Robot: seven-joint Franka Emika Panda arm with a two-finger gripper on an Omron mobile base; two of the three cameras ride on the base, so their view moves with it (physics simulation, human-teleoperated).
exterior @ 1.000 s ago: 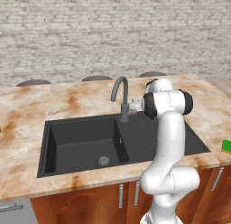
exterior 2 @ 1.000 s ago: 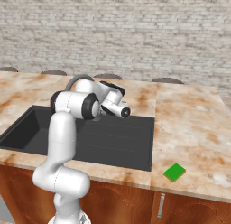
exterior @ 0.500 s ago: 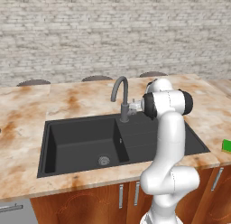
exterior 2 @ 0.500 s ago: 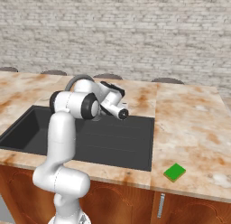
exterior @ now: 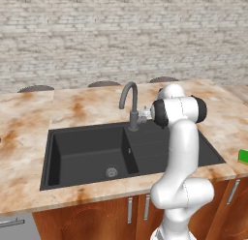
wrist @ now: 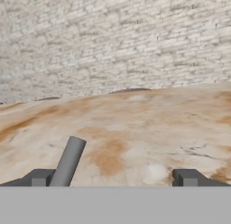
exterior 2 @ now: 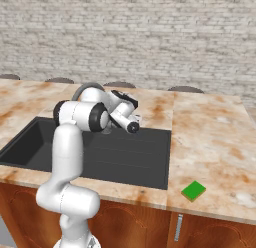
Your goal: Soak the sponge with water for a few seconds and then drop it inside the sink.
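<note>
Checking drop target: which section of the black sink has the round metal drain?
The deep basin of the matte black sink; the round metal drain sits in its floor.

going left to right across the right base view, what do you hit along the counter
sink basin → robot arm → pincer, open, over the sink's flat drainboard → bare marble counter → green sponge near the front edge

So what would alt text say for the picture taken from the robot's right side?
A white robot arm bends over a black sink set in a marbled counter, its open gripper held above the flat drainboard. A green sponge lies on the counter right of the sink, and a brick wall stands behind.
</note>
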